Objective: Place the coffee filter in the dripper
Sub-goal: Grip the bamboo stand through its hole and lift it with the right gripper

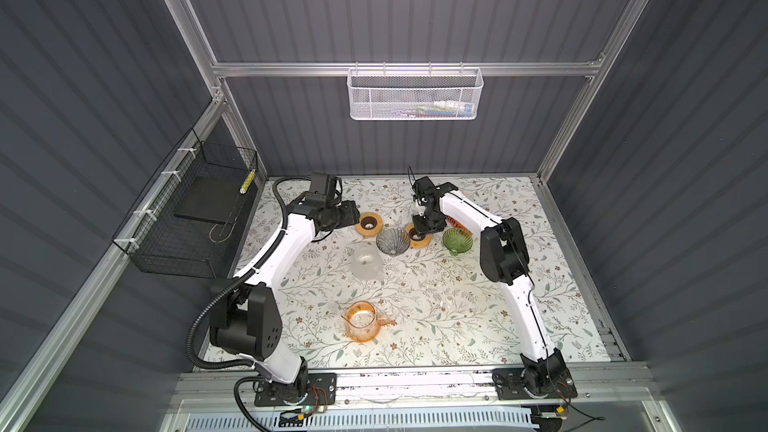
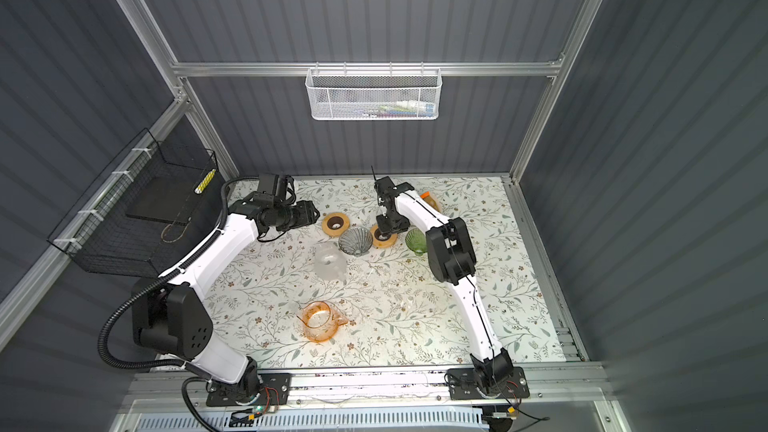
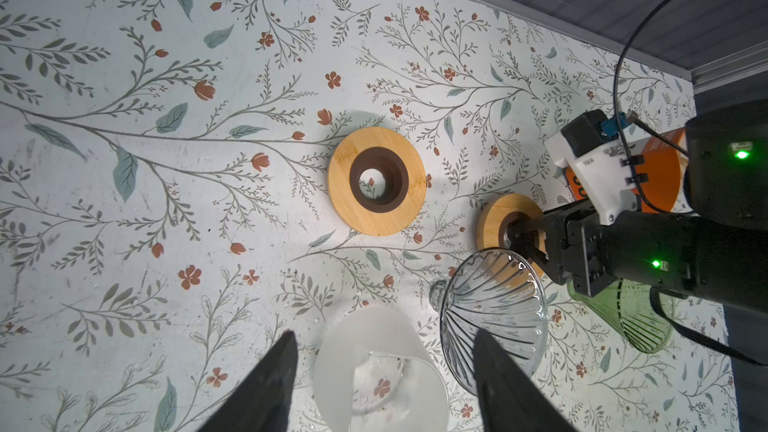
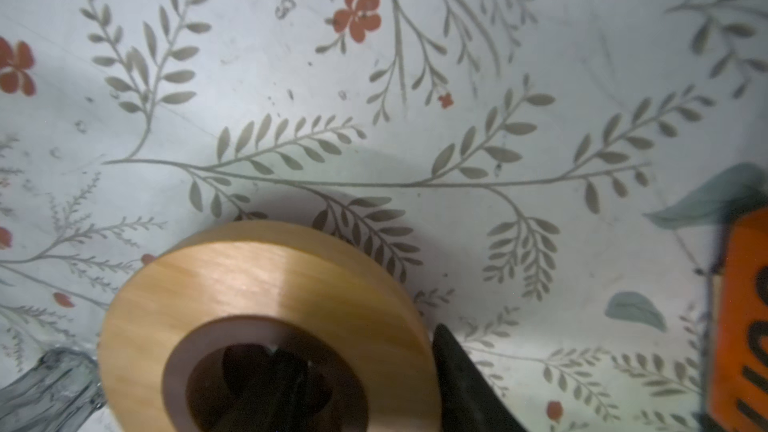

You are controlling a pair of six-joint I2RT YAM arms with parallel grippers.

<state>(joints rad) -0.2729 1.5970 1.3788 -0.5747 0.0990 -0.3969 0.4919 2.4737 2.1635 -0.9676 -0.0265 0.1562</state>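
Left wrist: ribbed glass dripper [image 3: 494, 301], wooden ring [image 3: 492, 218]

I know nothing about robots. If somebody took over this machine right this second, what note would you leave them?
Left gripper: open, empty, above the frosted vessel.
Right gripper: part open astride the wooden ring beside the grey dripper, one finger in its hole, one outside.
Green dripper sits just right of that; second ring and orange pitcher lie apart.
Done: nothing yet; both drippers look empty.
Left: no loose filter is visible; find one, seat it in a dripper.
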